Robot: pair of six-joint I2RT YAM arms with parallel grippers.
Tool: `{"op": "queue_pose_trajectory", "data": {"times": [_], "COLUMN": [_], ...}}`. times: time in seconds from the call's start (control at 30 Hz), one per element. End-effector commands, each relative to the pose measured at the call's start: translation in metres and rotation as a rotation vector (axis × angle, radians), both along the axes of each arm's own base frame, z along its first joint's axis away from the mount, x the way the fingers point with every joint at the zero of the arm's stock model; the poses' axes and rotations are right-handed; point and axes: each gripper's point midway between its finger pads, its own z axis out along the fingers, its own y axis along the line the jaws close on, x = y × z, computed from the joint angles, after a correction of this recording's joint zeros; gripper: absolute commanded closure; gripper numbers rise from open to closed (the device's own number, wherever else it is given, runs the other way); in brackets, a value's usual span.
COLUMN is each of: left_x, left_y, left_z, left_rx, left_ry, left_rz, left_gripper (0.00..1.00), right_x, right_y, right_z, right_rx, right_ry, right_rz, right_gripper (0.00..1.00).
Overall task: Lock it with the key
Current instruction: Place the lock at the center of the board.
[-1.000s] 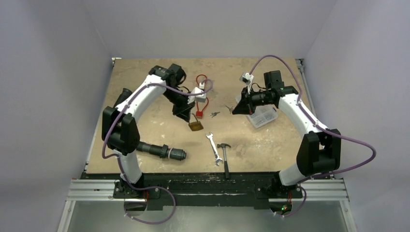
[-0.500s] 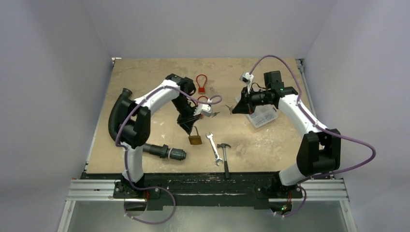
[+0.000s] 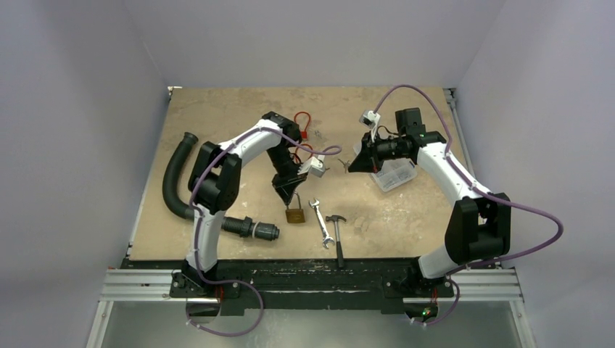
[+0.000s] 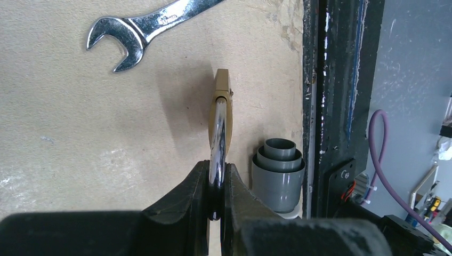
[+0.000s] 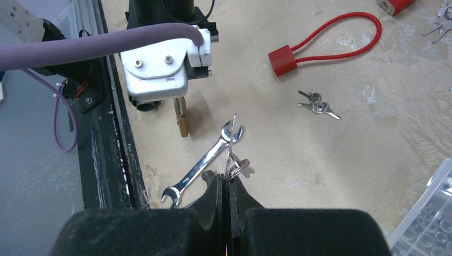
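- The left gripper (image 4: pixel 216 188) is clamped on the brass padlock's (image 4: pixel 219 112) shackle, and the padlock hangs near the counter's (image 3: pixel 217 123) near edge, beside the wrench (image 4: pixel 144 24).
- The right gripper (image 5: pixel 228 184) pinches the key (image 5: pixel 231 136) right of the counter's middle.

The left tool (image 3: pixel 290 196) has carried the brass padlock (image 3: pixel 294 215) nearer the wrench (image 3: pixel 320 222).

The tabletop (image 3: pixel 217 116) is bare board. At the middle of the near edge, a wrench (image 3: pixel 320 223) lies beside a hammer (image 3: pixel 337 230). A black hose (image 3: pixel 172 181) with a grey fitting (image 3: pixel 265 232) lies along the left edge. A red cable lock (image 3: pixel 302 123) lies towards the far edge, and a clear plastic box (image 3: pixel 395 174) right of centre.
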Motion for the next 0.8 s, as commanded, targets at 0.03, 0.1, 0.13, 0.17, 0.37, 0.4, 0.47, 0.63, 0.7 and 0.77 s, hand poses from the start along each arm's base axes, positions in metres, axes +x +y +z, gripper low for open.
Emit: {"op": "queue_pose_trajectory", "data": {"times": [0.03, 0.1, 0.13, 0.17, 0.37, 0.4, 0.47, 0.63, 0.7, 0.77], "left_x": [0.036, 0.042, 0.044, 0.047, 0.073, 0.078, 0.087, 0.106, 0.109, 0.109], "left_y": [-0.012, -0.012, -0.012, -0.012, -0.015, -0.016, -0.018, -0.022, -0.022, -0.021], "left_z": [-0.013, -0.017, -0.019, -0.021, -0.032, -0.033, -0.034, -0.038, -0.04, -0.04], "left_rx": [-0.019, -0.005, 0.003, 0.01, 0.026, 0.026, 0.023, 0.018, 0.017, 0.017], "left_ry": [-0.133, -0.137, -0.138, -0.144, -0.217, -0.227, -0.234, -0.261, -0.271, -0.271], "left_rz": [-0.025, -0.033, -0.037, -0.042, -0.047, -0.046, -0.037, -0.021, -0.026, -0.032], "left_gripper": [0.95, 0.94, 0.94, 0.94, 0.91, 0.9, 0.89, 0.87, 0.82, 0.76], "right_x": [0.001, 0.001, 0.001, 0.001, 0.001, 0.001, 0.001, 0.003, 0.003, 0.002], "right_y": [0.0, 0.0, 0.0, 0.0, -0.001, -0.002, -0.001, -0.002, -0.002, -0.002], "right_z": [0.009, 0.009, 0.009, 0.009, 0.003, 0.002, 0.0, -0.002, -0.003, -0.004], "right_rx": [0.007, 0.009, 0.01, 0.009, -0.003, -0.005, -0.006, -0.01, -0.011, -0.014], "right_ry": [-0.04, -0.039, -0.037, -0.037, -0.022, -0.019, -0.015, -0.01, -0.008, -0.007], "right_rz": [-0.007, -0.008, -0.009, -0.01, -0.016, -0.017, -0.017, -0.019, -0.018, -0.017], "right_gripper": [1.0, 1.0, 1.0, 1.0, 1.0, 1.0, 1.0, 1.0, 1.0, 1.0]}}
